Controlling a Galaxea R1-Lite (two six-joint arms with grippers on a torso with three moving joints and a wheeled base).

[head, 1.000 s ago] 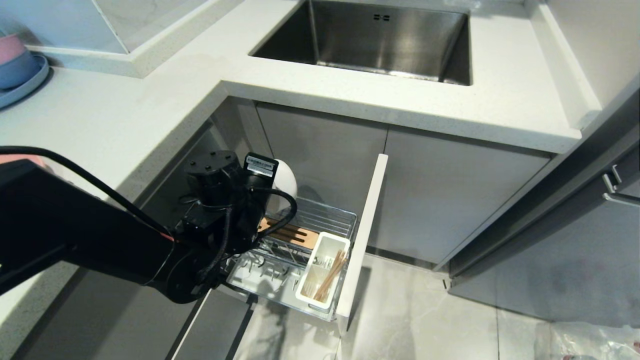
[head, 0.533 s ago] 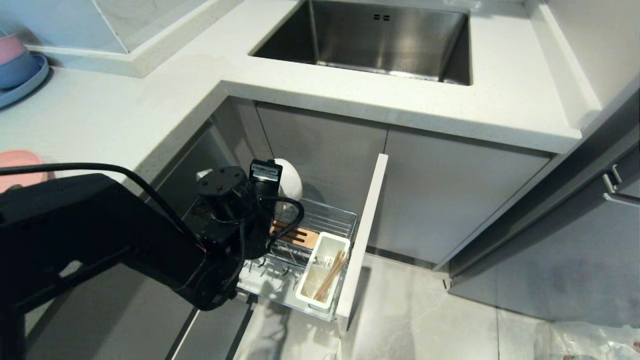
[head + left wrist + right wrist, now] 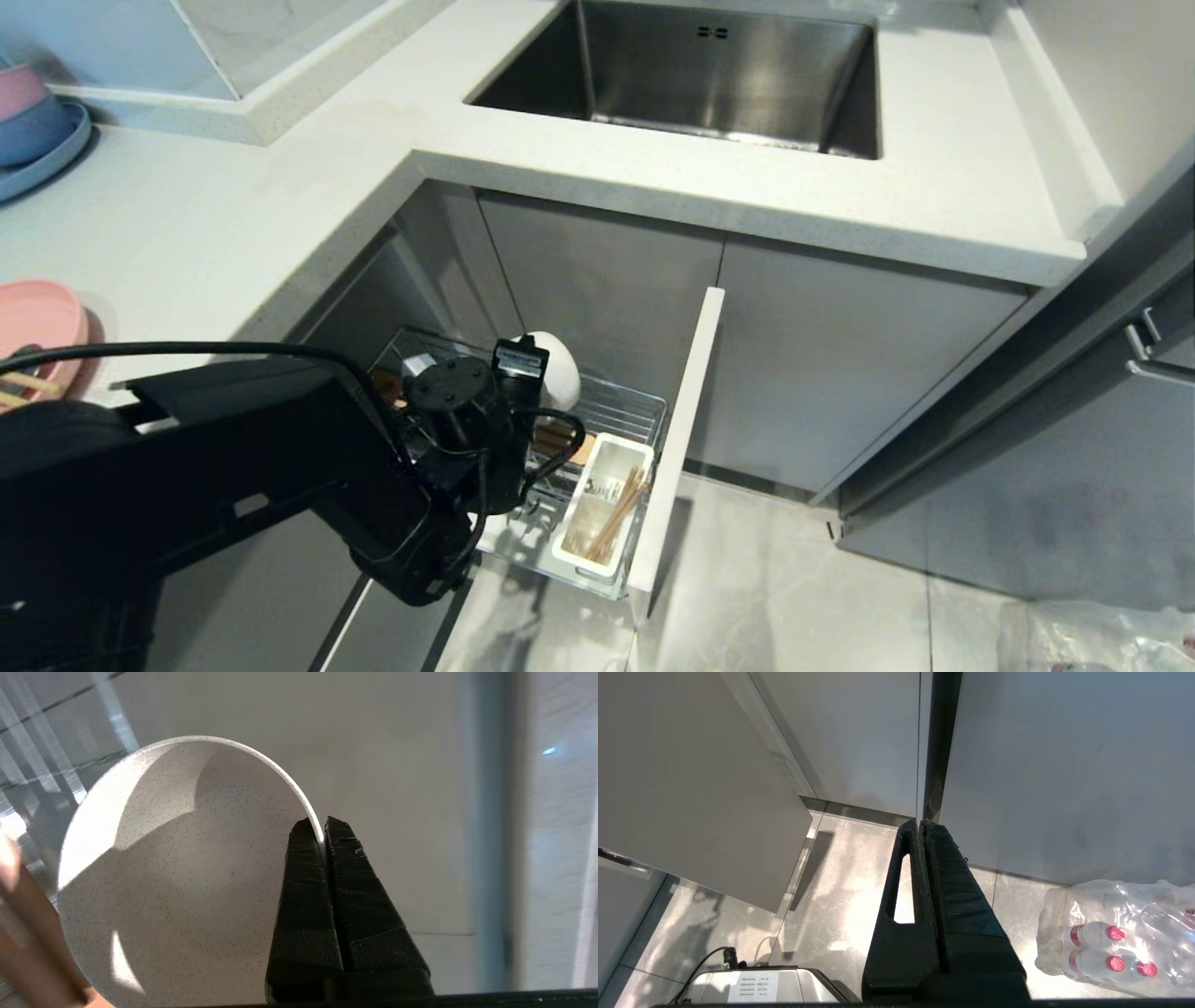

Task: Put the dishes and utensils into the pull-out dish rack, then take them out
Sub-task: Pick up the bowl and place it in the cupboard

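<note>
Cream-white bowl (image 3: 557, 370) had travelled with the left gripper (image 3: 323, 834) since a second earlier: the black arm had swung lower and toward the right of the head view, uncovering more of the salmon-pink plate (image 3: 39, 322) at the counter's left edge and the far corner of the pull-out dish rack (image 3: 624, 408). The bowl, first seen higher against the grey cabinet door, now hung on edge above the back of the rack.

In the left wrist view, the gripper's two black, ridged fingers (image 3: 306, 882) were pressed onto the bowl's thin rim, one inside and one outside. The bowl was round and matte, finely speckled, with shadow across its hollow. A blurred wooden shape (image 3: 28, 933) crossed one corner of that view.

The rack was a chrome wire basket with a light-wood strip (image 3: 567, 442) mostly hidden behind the arm, and a smooth pale front panel (image 3: 680, 439) standing open over the glossy tiled floor. Its white rectangular utensil cup (image 3: 602, 509) held the wooden chopsticks (image 3: 616, 515), leaning; something metallic glinted beside them, too small to identify.

The right gripper (image 3: 920, 823) hung idle well above the floor, its fingers pressed together on nothing, beside a shrink-wrapped pack of red-capped bottles (image 3: 1115, 938).
</note>
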